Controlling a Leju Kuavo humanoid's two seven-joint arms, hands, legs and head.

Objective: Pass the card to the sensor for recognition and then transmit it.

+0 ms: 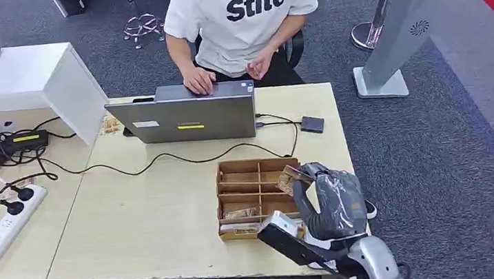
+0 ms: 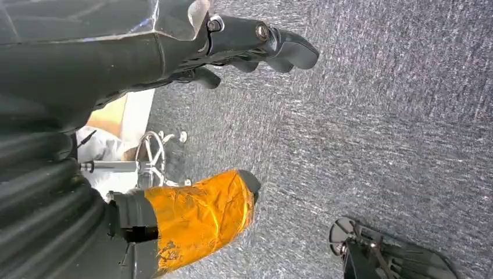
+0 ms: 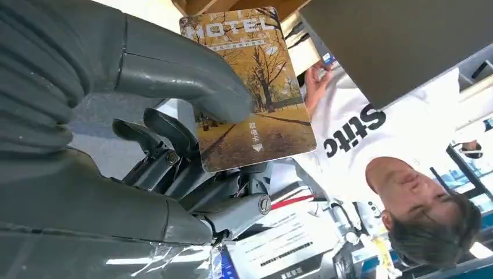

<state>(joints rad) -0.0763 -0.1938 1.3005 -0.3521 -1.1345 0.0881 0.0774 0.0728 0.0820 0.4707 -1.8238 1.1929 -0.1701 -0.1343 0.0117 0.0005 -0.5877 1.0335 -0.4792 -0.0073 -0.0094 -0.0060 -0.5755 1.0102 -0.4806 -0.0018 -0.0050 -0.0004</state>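
Head view: card (image 1: 292, 174) held up by right hand (image 1: 327, 200) above wooden divider box (image 1: 248, 181), at 5 o'clock on worktop (image 1: 155, 218); small dark sensor (image 1: 312, 124) seen at 1 o'clock, beside laptop (image 1: 186, 115).

Left wrist view: left hand (image 2: 174, 52) hung over carpet, fingers (image 2: 285, 49) spread, nothing held.

Right wrist view: card (image 3: 256, 93) pinched between thumb (image 3: 192, 75) and fingers (image 3: 168, 133).
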